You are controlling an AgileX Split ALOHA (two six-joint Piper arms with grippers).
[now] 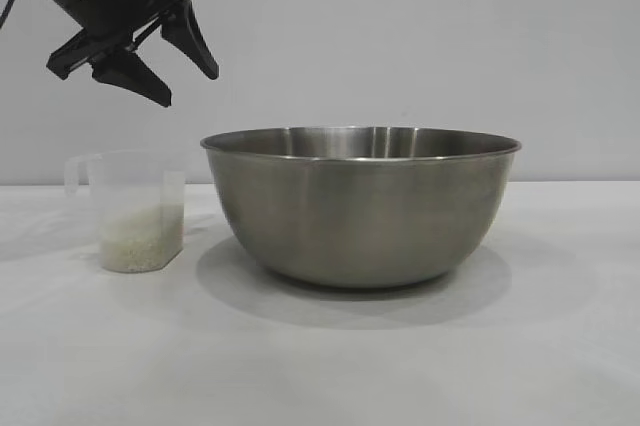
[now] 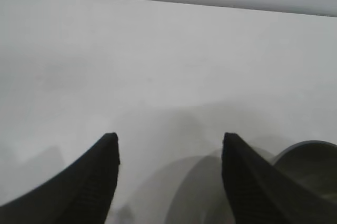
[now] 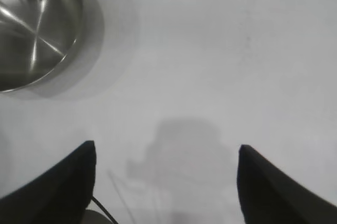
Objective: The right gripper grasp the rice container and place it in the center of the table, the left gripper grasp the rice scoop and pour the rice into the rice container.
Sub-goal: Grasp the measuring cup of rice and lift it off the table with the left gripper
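The rice container, a wide steel bowl, stands on the white table at the middle of the exterior view. To its left stands the rice scoop, a clear cup holding rice at its bottom. My left gripper hangs open in the air above the scoop, touching nothing. In the left wrist view the left gripper frames bare, shadowed table, with the rice container beside it. My right gripper is open over bare table, well away from the rice container.
A plain grey wall runs behind the table. The right gripper's shadow falls on the tabletop beneath it. White tabletop stretches in front of and to the right of the bowl.
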